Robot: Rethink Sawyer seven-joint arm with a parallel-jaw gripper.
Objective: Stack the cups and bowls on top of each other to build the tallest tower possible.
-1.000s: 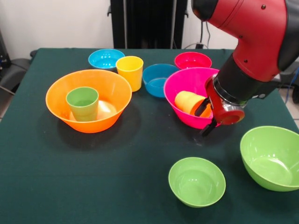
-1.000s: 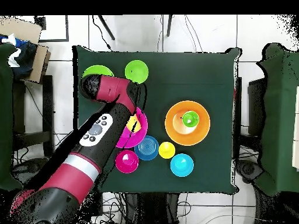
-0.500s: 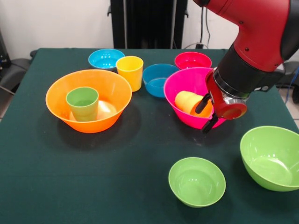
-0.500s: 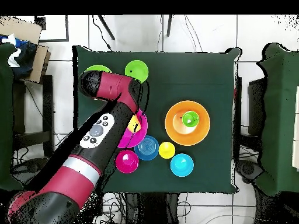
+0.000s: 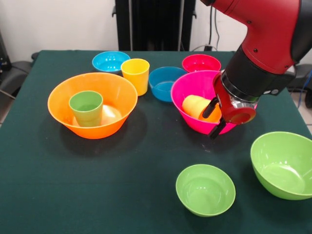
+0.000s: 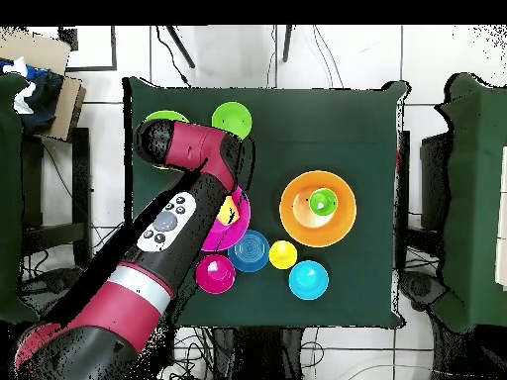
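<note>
My gripper (image 5: 213,118) is open at the near rim of the large hot pink bowl (image 5: 181,92). One finger (image 5: 210,108) is inside the bowl, beside the orange-yellow cup (image 5: 196,105) lying on its side. The other finger (image 5: 217,129) is outside the wall. The green cup (image 5: 86,107) stands upright in the large orange bowl (image 5: 119,97). The yellow cup (image 5: 135,75) stands on the table behind it. The light blue bowl (image 5: 110,61), darker blue bowl (image 5: 165,83) and red-pink bowl (image 5: 201,63) sit along the far side. The small lime bowl (image 5: 205,189) and large lime bowl (image 5: 282,165) are near.
In the overhead view my arm (image 6: 173,223) crosses the large lime bowl (image 6: 161,122) and much of the hot pink bowl (image 6: 238,228). Dark green cloth (image 5: 136,170) covers the table. A black pedestal (image 5: 153,24) stands at the far edge.
My gripper has lifted very slightly at the pink bowl's near rim and the arm above has shifted a little. The cups and bowls have not moved.
</note>
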